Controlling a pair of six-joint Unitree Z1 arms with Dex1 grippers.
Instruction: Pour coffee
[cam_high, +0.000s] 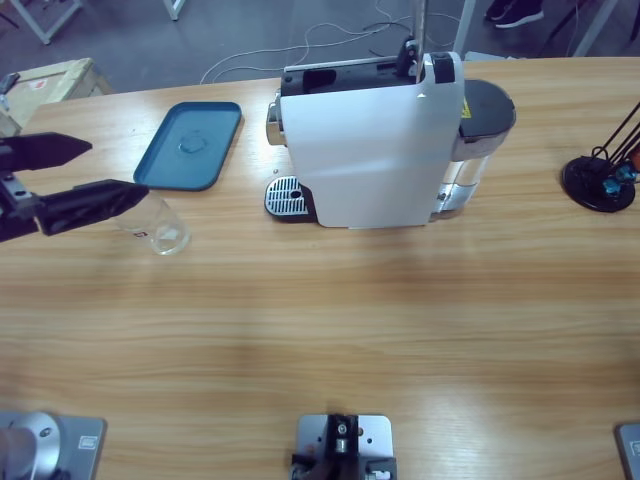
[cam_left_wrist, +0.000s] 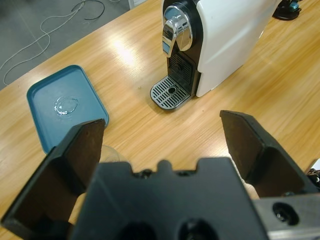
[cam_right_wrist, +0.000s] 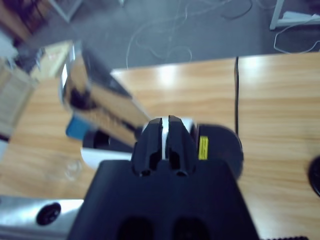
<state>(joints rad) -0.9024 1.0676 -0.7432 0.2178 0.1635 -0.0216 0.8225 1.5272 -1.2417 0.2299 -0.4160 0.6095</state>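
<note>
The long pale wooden table (cam_high: 330, 320) filled most of the high view. On it, a little past centre toward one o'clock, stood the white-sided capsule coffee machine with a black front and chrome spout (cam_high: 375, 140), its grey perforated drip grate (cam_high: 284, 196) at its nine o'clock end with nothing on it. A small yellow warning label showed on the machine's rear part near the dark water tank (cam_high: 480, 130), but its writing was too small to read.

At about ten o'clock lay the teal rounded-rectangle plastic tray (cam_high: 190, 145), with a small puddle of clear liquid (cam_high: 190, 146) glinting in its middle. Beside the tray, toward eight o'clock, stood the clear drinking glass (cam_high: 160, 225), upright on the table and bearing a small printed mark I could not read. I could not tell whether any coffee was in the glass.

The left gripper (cam_high: 70, 175) came in from the nine o'clock edge with its jaws spread wide, the nearer black finger just over the glass's rim, not pinching it. In the left wrist view the same gripper (cam_left_wrist: 162, 137) showed its jaws far apart, with the tray (cam_left_wrist: 60, 107) and the drip grate (cam_left_wrist: 170, 92) beyond.

The right gripper (cam_right_wrist: 162, 140) had its jaws pressed together, hovering above the machine's top. At three o'clock sat a black round wire stand (cam_high: 598, 182).
</note>
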